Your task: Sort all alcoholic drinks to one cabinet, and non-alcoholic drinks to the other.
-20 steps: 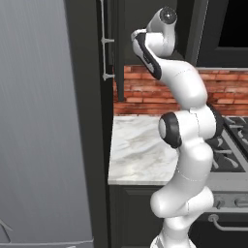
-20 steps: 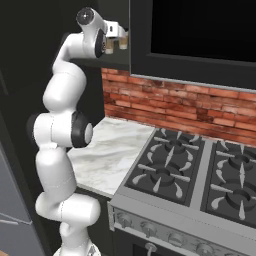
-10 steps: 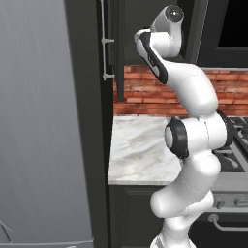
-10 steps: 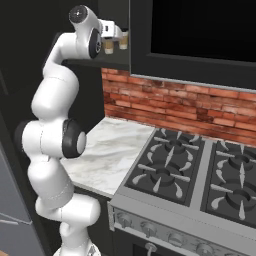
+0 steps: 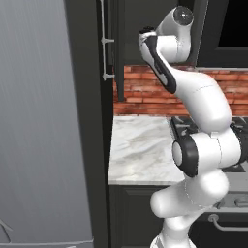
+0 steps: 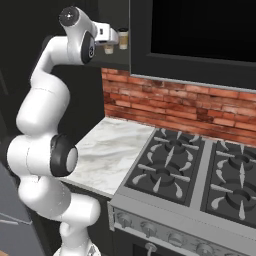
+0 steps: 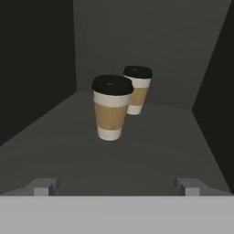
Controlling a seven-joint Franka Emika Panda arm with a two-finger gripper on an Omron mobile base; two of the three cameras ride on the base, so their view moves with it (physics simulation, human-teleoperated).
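Item: two small paper coffee cups with white bodies, tan sleeves and dark lids, standing upright on the dark grey floor of an open upper cabinet (image 7: 151, 137). In the hand view the nearer paper cup (image 7: 111, 108) sits just left of centre; the farther paper cup (image 7: 136, 89) stands behind it toward 1 o'clock, close by but with no visible contact. No print, logo or lettering can be read on either sleeve or lid.

Item: two-finger gripper (image 7: 116, 186) of the white arm. Its two small grey fingertips (image 7: 42, 186) rise at 7 and 5 o'clock of the hand view, set wide apart with nothing between them; the jaws are spread and hold nothing, and both cups stand clear ahead of them.

Views compared. The left base view gives the tall grey refrigerator panel (image 5: 43, 121) at 9 o'clock, a dark cabinet door (image 5: 109, 48) with a slim metal handle at 12 o'clock, the red brick backsplash (image 5: 145, 94) and the white marbled countertop (image 5: 140, 150); the cups are hidden there. The right base view shows the hand raised at 11 o'clock with one cup (image 6: 123, 38) just beyond it in the cabinet opening, and a second one partly hidden below the hand, plus a black gas stove (image 6: 200, 175) with grates at 4 o'clock and a dark microwave front (image 6: 200, 35) above it.
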